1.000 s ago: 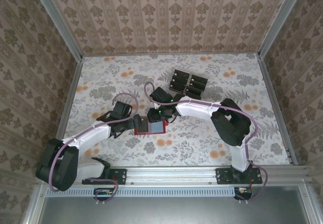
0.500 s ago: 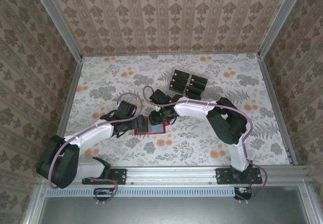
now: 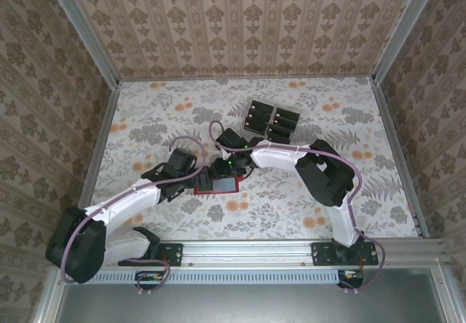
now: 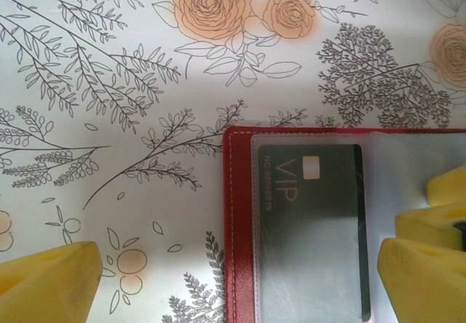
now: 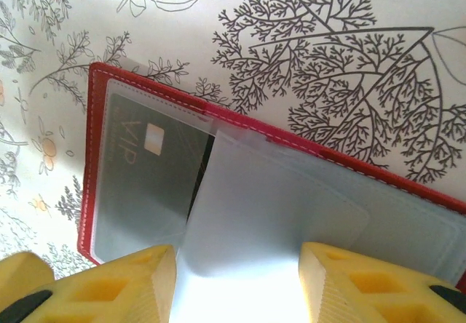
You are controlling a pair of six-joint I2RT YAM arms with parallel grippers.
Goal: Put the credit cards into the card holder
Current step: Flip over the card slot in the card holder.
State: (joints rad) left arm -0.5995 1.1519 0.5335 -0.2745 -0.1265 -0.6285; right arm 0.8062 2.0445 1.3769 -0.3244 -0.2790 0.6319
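The card holder (image 3: 221, 187), a red wallet, lies open on the flowered table mat. One black credit card (image 4: 313, 225) marked VIP sits under a clear sleeve in its left half (image 5: 142, 181). My left gripper (image 4: 233, 283) is open and straddles the wallet's red left edge (image 4: 239, 221). My right gripper (image 5: 237, 286) is open over the wallet from the other side. A loose clear sleeve leaf (image 5: 269, 214) lies between its yellow fingers (image 5: 364, 286) with gaps on both sides. More black credit cards (image 3: 259, 116) stand in a rack further back.
The clear slotted rack (image 3: 272, 122) holding the black cards stands behind the wallet, right of centre. Wallpapered walls with metal rails (image 3: 98, 148) close the table on three sides. Both arms meet over the wallet, fingers close together.
The right gripper's jaws have widened over the sleeve leaf. The left arm has slid a little to the right, closer to the wallet. The wallet has stayed put.
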